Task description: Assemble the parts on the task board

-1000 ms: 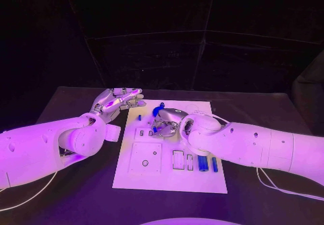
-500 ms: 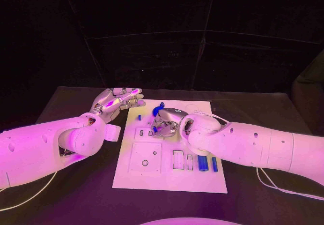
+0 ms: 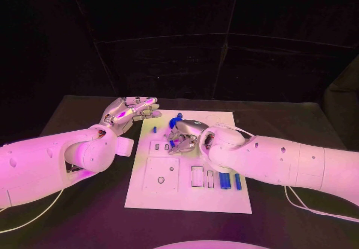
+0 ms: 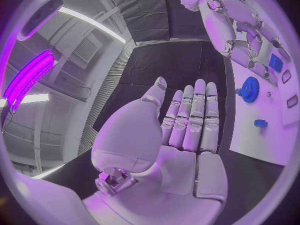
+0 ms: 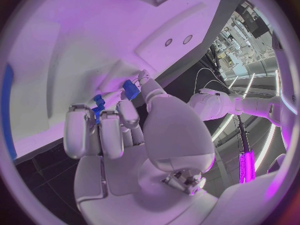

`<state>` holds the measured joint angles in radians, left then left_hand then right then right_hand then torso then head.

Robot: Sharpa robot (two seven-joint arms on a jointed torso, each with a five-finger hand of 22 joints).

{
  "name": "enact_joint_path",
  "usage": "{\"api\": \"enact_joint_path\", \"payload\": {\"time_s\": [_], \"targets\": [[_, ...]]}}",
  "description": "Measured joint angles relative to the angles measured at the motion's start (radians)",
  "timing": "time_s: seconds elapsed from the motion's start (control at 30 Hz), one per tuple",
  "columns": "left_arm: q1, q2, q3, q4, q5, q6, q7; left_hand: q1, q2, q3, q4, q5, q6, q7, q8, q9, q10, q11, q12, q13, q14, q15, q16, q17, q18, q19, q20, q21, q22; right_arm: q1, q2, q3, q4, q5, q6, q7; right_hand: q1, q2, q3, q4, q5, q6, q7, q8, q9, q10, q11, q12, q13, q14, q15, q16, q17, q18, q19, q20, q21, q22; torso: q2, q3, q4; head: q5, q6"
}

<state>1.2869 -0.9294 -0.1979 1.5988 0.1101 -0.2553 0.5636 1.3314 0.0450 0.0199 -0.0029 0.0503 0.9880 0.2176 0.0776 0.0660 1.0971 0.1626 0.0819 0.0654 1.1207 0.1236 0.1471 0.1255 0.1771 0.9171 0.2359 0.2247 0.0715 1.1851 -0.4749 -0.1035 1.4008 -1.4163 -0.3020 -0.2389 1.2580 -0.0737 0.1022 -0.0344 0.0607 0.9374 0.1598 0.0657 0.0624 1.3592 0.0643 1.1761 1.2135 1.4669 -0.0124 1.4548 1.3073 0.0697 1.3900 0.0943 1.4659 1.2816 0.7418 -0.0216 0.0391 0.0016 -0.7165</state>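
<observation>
The white board [image 3: 187, 199] lies mid-table. The right hand [image 3: 183, 139] is down on its far middle, fingers curled in over a small blue part [image 5: 130, 89] that sits at the fingertips against the board; whether it is truly pinched I cannot tell. A blue gear [image 4: 250, 89] stands on the far part of the board, a small blue peg [image 3: 154, 129] to its left. The left hand [image 3: 128, 113] hovers off the board's far left corner, fingers straight and together, holding nothing. Two blue bars [image 3: 230, 181] lie near right.
</observation>
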Motion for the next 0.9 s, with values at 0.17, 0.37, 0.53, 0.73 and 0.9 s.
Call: {"api": "enact_joint_path", "payload": {"time_s": [0.17,0.37,0.53,0.73,0.9], "targets": [[0.000,0.000,0.000,-0.002,0.000,0.000,-0.001,-0.004,0.004,-0.003,-0.003,0.000,0.000,0.000,0.000,0.000,0.000,0.000,0.000,0.000,0.006,-0.005,0.000,0.002,0.000,0.009,0.000,0.000,0.000,0.000,-0.007,0.000,0.007,0.007,-0.049,0.014,0.000,0.000,-0.015,0.004,0.000,-0.014,0.003,0.000,0.001,0.000,0.000,0.000,0.000,0.000,0.000,0.000,0.000,0.000,-0.004,0.004,0.000,0.000,0.000,0.0001,0.0002,-0.001,0.000],[0.000,0.000,0.000,-0.009,0.000,0.000,-0.005,-0.012,0.012,-0.007,-0.016,0.000,0.020,-0.013,0.000,0.000,0.038,-0.020,0.000,0.003,0.102,-0.032,0.033,0.035,0.000,0.089,-0.027,0.035,0.014,0.000,-0.032,0.000,0.035,0.033,-0.124,0.076,0.000,0.000,-0.021,0.009,0.000,-0.021,0.003,0.000,0.001,0.000,0.000,0.000,0.003,0.000,0.000,0.000,0.000,0.000,0.000,0.008,0.000,0.004,-0.001,0.0007,0.0002,-0.001,0.000],[0.000,0.000,0.000,-0.029,-0.019,-0.001,-0.029,-0.020,0.020,-0.011,-0.020,0.000,0.069,-0.050,0.009,0.006,0.131,-0.061,0.030,0.019,0.280,-0.089,0.145,0.112,0.000,0.220,-0.084,0.113,0.049,0.005,-0.088,0.001,0.080,0.097,-0.158,0.181,0.024,0.006,-0.023,0.007,0.007,-0.022,0.003,0.000,0.004,0.002,0.002,0.000,0.004,0.000,0.000,0.000,0.001,0.000,0.000,0.008,0.000,0.000,-0.003,0.0008,0.0002,0.001,0.003],[0.010,0.007,0.000,-0.075,-0.105,-0.011,-0.147,-0.026,0.026,-0.001,-0.029,0.000,0.122,-0.093,0.030,0.019,0.232,-0.113,0.074,0.054,0.348,-0.139,0.447,0.377,0.000,0.347,-0.142,0.226,0.107,0.043,-0.179,0.004,0.118,0.217,-0.149,0.282,0.072,0.035,-0.010,-0.013,0.074,-0.019,0.000,0.004,0.006,-0.032,0.006,-0.047,-0.039,0.000,0.000,-0.033,-0.011,0.000,-0.042,0.010,-0.032,-0.064,-0.011,0.0027,-0.0014,0.006,0.005],[0.019,0.026,0.000,-0.115,-0.217,-0.008,-0.292,-0.112,0.005,-0.048,0.026,0.003,0.150,-0.121,0.091,0.059,0.303,-0.149,0.250,0.192,0.346,-0.169,1.069,1.004,0.000,0.404,-0.176,0.356,0.189,0.078,-0.266,0.005,0.145,0.302,-0.114,0.309,0.073,0.036,-0.012,-0.015,0.084,-0.011,-0.002,0.007,0.006,-0.040,0.004,-0.066,-0.059,0.000,0.000,-0.045,-0.029,0.000,-0.050,0.011,-0.042,-0.088,-0.019,0.0051,-0.0058,0.010,0.000]]}}
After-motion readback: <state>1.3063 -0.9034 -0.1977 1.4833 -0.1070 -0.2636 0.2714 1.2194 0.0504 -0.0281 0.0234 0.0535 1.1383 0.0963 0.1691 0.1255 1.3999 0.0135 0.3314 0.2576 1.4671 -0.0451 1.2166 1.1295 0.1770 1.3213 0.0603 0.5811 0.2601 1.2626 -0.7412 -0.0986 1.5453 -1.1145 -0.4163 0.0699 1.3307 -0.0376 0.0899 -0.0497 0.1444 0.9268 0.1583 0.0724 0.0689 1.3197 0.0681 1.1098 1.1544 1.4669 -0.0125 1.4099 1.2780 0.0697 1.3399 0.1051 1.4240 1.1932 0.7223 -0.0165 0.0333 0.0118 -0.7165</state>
